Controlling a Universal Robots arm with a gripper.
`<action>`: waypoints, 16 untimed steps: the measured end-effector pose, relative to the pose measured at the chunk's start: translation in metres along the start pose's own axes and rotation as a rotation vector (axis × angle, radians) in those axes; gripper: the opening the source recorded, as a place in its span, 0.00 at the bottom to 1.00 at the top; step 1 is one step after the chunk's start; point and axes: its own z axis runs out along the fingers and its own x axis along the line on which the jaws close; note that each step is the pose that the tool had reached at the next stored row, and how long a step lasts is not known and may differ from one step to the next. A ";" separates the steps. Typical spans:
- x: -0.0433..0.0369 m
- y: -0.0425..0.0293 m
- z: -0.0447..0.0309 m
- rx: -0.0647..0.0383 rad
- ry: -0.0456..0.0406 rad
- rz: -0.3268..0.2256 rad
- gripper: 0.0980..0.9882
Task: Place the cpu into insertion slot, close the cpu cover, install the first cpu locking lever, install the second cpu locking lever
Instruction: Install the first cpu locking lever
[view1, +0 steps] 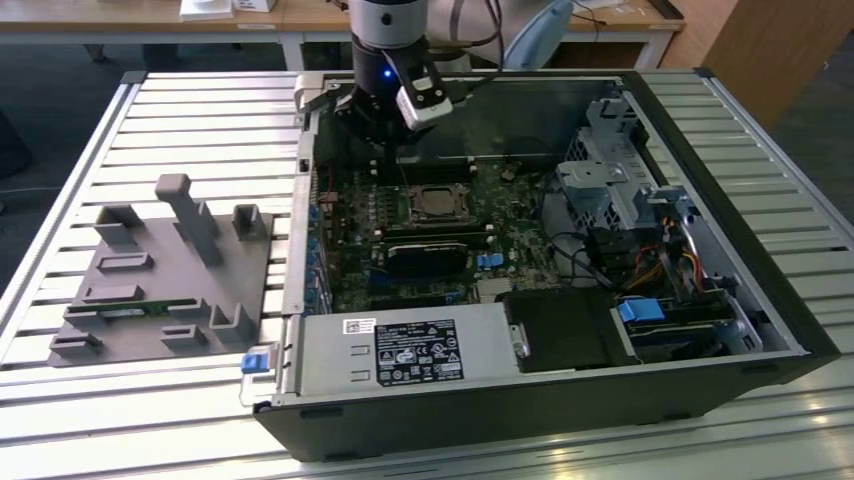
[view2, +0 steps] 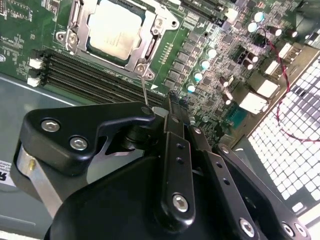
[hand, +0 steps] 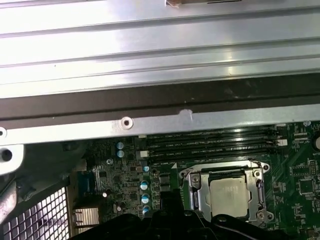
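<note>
cpu (view2: 112, 27) dull grey flat square | cpu cover (view2: 150, 47) silvery frame around it

Slatted metal table (view1: 200, 110), wooden desk (view1: 120, 20) behind

Open computer case (view1: 534, 410) on slatted table (view1: 200, 110), grey fixture block (view1: 160, 285) beside it

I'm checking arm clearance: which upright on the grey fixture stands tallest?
The narrow post with the wider head, mid-row on the grey fixture; the blocky upright and the stub flanking it are clearly shorter.
</note>
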 end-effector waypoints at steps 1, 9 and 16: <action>0.0001 0.0008 0.0000 0.000 0.0000 0.000 0.01; 0.0008 0.0065 0.0002 0.000 0.0001 -0.002 0.01; -0.0025 0.0074 0.0003 -0.001 0.0002 -0.003 0.01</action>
